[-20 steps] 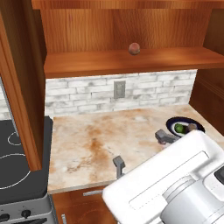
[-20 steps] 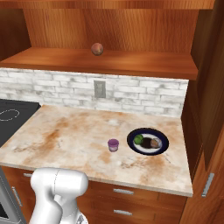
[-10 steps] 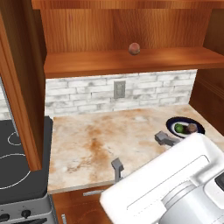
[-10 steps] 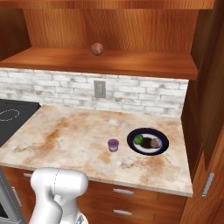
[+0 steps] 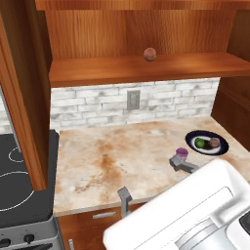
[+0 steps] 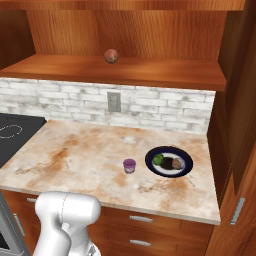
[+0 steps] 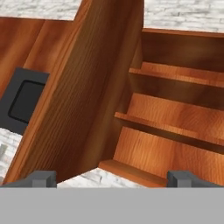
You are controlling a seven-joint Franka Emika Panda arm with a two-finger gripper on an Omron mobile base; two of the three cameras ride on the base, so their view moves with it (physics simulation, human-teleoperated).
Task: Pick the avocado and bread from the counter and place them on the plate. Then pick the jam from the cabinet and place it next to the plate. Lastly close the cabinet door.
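Observation:
The plate [image 5: 220, 147] [image 6: 151, 156] sits at the right of the counter [image 5: 112, 161] [image 6: 75, 160]. On it lie the green avocado [image 5: 199, 143] [image 6: 158, 159] and the grey-brown bread [image 5: 214, 143] [image 6: 176, 163]. The purple jam [image 5: 181, 153] [image 6: 129, 165] stands on the counter just left of the plate. My gripper [image 5: 148, 177] [image 7: 113, 179] is open and empty, its fingers raised over the counter's front edge. In the hand view it faces the cabinet door [image 7: 83, 92] edge-on, with shelves [image 7: 175, 113] beside it. The cabinet [image 5: 136, 73] [image 6: 125, 70] is open.
A reddish-brown ball [image 5: 150, 54] [image 6: 111, 55] rests on the cabinet shelf. An open door [image 5: 19, 97] hangs at the left over the black stovetop [image 5: 19, 185] [image 6: 12, 131]. A brick backsplash with an outlet [image 5: 132, 99] runs behind the counter. Wooden panelling [image 6: 240, 100] stands at the right.
My arm has shifted a little left and lower in the left base view. The jaws stay wide. Plate, jam and ball have not moved.

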